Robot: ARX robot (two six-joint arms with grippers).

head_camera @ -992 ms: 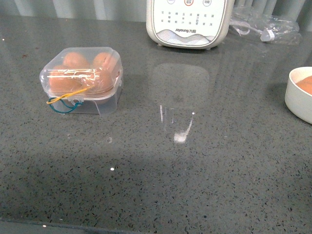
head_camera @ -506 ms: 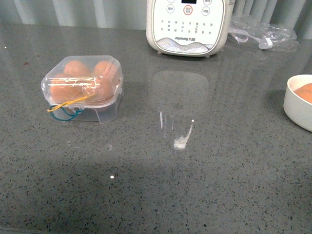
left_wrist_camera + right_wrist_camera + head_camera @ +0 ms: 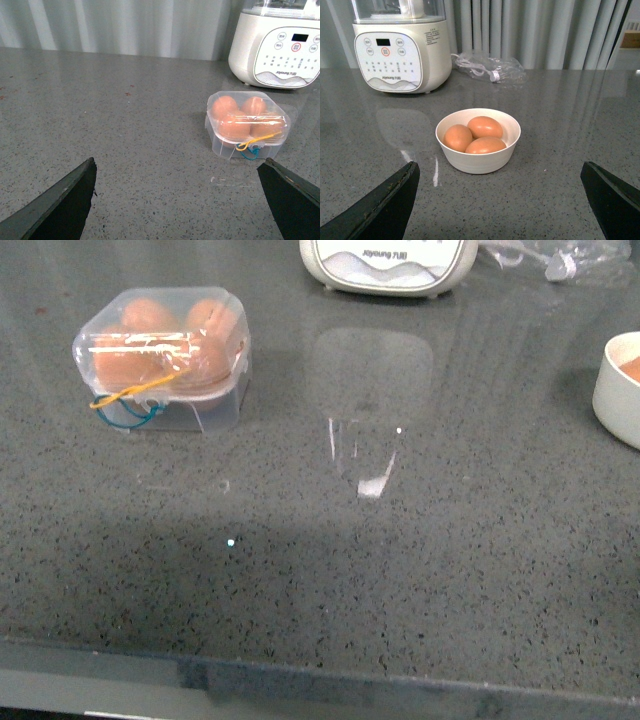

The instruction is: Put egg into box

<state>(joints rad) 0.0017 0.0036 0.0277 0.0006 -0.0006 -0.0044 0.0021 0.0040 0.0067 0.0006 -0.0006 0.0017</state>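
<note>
While both pincers stand spread wide and hold nothing, the box (image 3: 248,125) sits closed on the grey surface (image 3: 125,130), ahead of the left pincer (image 3: 180,200) and well apart from it. Ahead of the right pincer (image 3: 500,200) a white bowl (image 3: 478,141) holds three brown eggs (image 3: 475,136), none singled out as the egg.

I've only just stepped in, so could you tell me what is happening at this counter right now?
Nothing is being handled at the moment. Both grippers, the left gripper and the right gripper, are open and empty, hovering above the grey counter. The clear box sits closed with brown eggs inside, its elastic cords at the front. Three more eggs lie in a white bowl. A white appliance stands behind.
</note>
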